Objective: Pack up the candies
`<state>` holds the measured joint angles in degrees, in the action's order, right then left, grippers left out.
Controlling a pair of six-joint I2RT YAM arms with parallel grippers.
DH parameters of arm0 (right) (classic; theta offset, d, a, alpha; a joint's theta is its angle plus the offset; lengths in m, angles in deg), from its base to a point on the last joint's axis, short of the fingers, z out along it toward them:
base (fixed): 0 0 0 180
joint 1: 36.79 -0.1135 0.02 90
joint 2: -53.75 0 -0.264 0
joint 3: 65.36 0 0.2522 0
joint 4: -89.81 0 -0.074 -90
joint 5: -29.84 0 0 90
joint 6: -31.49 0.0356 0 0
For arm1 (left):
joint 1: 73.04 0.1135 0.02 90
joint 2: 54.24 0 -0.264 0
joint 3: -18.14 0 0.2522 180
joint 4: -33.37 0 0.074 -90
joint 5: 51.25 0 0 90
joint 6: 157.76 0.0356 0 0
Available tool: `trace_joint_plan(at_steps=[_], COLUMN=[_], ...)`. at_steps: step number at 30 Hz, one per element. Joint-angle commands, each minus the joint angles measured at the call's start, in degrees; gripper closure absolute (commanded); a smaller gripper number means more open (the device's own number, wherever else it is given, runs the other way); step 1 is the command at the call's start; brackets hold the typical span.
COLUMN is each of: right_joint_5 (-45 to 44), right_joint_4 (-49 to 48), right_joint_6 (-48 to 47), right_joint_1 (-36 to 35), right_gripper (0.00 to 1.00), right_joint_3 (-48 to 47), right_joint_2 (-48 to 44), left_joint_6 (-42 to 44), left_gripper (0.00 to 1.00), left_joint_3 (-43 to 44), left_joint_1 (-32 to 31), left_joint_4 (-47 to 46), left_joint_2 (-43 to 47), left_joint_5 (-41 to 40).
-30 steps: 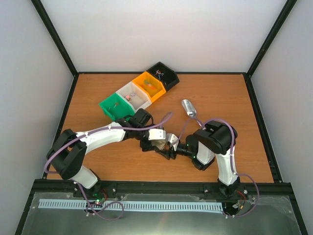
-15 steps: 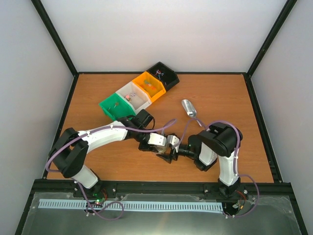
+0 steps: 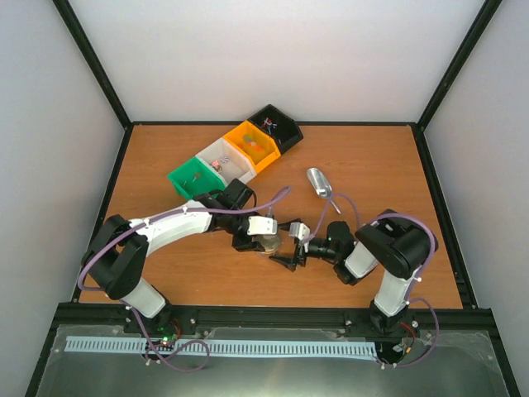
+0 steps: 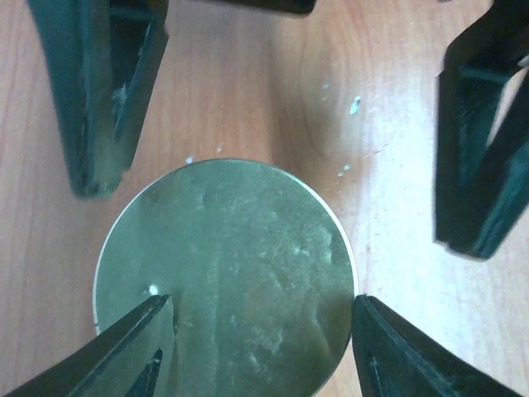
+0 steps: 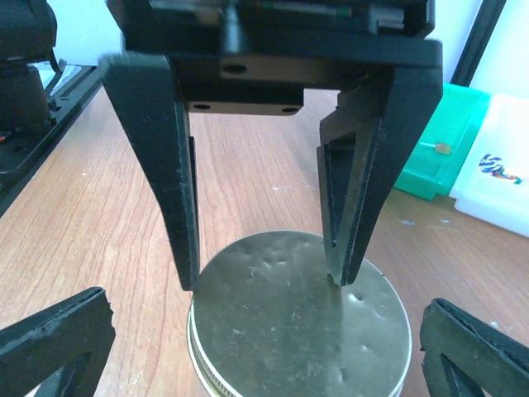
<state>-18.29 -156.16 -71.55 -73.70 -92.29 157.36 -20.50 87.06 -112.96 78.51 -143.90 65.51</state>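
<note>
Left end effector [image 4: 258, 308]: half spread and astride the round gold metal lid [image 4: 223, 273]. One finger sits at the rim and the other seems to lie over the top face, so I cannot tell whether it really pinches the lid.
Right end effector [image 5: 266, 302]: spread wide, facing the left one. Its fingers stand either side of the same lid and clear of it, placed, I judge, to steady or take over whatever the lid closes.
Lid: flat face up near the middle of the wooden desk [image 3: 372, 165], between the two end effectors. A ribbed edge shows beneath it, but what it caps is hidden.
Step in hand: probably getting the lid off, since nothing can be packed while it is on.
Shiny metal scoop [image 3: 319, 182]: lies free on the desk beyond the right arm, within reach for scooping later.
Bins: the green plastic bin [image 3: 186, 192], white plastic bin [image 3: 231, 165], orange plastic bin [image 3: 263, 159] and black plastic bin [image 3: 288, 136] stand side by side in a slanting row at the far left of centre, with their open tops accessible.
Tiny wrapped candies [image 3: 217, 164]: a few in each bin, well apart from both end effectors, and none held.
</note>
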Motion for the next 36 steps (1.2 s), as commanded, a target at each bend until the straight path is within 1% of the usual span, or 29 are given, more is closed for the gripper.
trace_joint_plan(at_steps=[1,7,10,12,14,15,17,21,23,26,28,30,33,36], right_joint_5=[3.5,5.9,6.7,7.1,7.5,7.5,6.7,1.5,0.4,0.5,0.6,0.5,0.8,1.7], right_joint_4=[4.2,17.7,21.7,27.4,36.0,38.2,46.3,63.0,68.6,73.6,75.6,77.9,82.5,84.2], right_joint_6=[0.5,1.6,5.9,6.8,7.0,7.0,6.3,3.6,2.7,1.8,1.7,1.7,2.1,4.7], right_joint_1=[2.1,4.9,8.3,10.5,12.4,13.3,14.7,16.3,17.8,20.8,23.5,26.8,31.8,38.4], right_gripper=[0.0,0.0,0.0,0.0,0.0,0.0,0.0,0.0,0.0,0.0,0.0,0.0,0.0,0.0], right_joint_3=[-0.9,-5.6,-9.4,-12.8,-17.0,-18.9,-23.3,-34.8,-39.9,-45.7,-48.0,-50.2,-53.0,-54.3], right_joint_2=[-4.7,-14.1,-16.4,-17.9,-19.0,-19.6,-20.2,-19.7,-19.7,-20.1,-20.3,-20.2,-18.9,-16.8], left_joint_6=[-4.4,-6.6,-9.1,-11.4,-13.8,-14.9,-18.2,-25.7,-28.4,-34.1,-37.7,-39.7,-41.7,-43.4], left_gripper=[0.36,0.2,0.14,0.09,0.02,0.01,0.0,0.0,0.0,0.0,0.0,0.0,0.0,0.0], left_joint_3=[2.2,7.8,10.5,12.0,14.1,15.4,18.0,24.0,27.5,33.2,37.5,39.9,38.9,34.6], left_joint_1=[2.0,2.6,3.6,4.8,6.1,6.9,8.5,12.9,15.7,21.8,25.5,29.3,35.7,41.0], left_joint_4=[1.4,7.0,8.4,8.3,8.1,8.1,8.1,7.7,8.3,8.6,10.0,12.1,11.5,8.3], left_joint_2=[0.4,0.4,0.7,1.0,1.0,0.9,0.2,-2.1,-3.6,-6.4,-8.9,-10.9,-11.5,-9.9], left_joint_5=[-2.3,1.7,5.2,7.0,7.8,8.0,8.0,9.0,9.7,10.4,10.2,11.7,15.4,15.5])
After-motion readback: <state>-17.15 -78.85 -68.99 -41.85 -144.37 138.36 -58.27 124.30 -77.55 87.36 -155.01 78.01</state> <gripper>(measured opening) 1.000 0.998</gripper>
